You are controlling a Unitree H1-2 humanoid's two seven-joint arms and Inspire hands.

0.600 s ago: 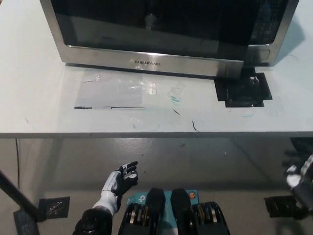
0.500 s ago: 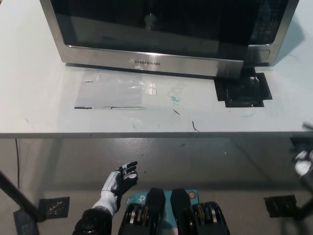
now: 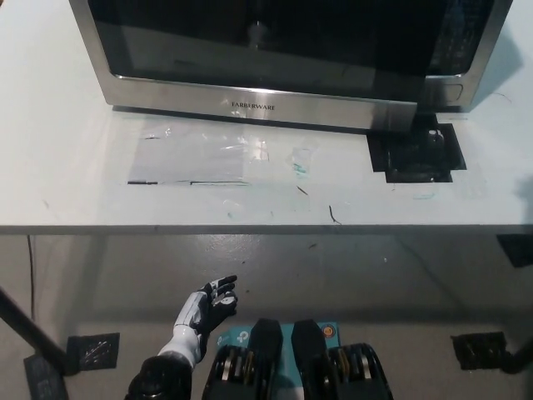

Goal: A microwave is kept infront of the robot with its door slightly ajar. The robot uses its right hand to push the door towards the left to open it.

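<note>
My right hand is out of view, so I cannot tell its state. My left hand (image 3: 210, 302) rests low below the worktop's near edge, fingers loosely spread, holding nothing. The microwave (image 3: 283, 62) stands along the worktop's (image 3: 67, 167) far edge, its door (image 3: 258, 58) running left-right, free end toward my right.

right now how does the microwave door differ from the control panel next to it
The microwave door is wide, spanning most of the front; the control panel is a narrow strip at the picture's right. The door has a steel lower edge with a brand name and juts forward at its right end; the panel sits further back, its bottom edge higher in the picture. Both have dark glossy faces.
</note>
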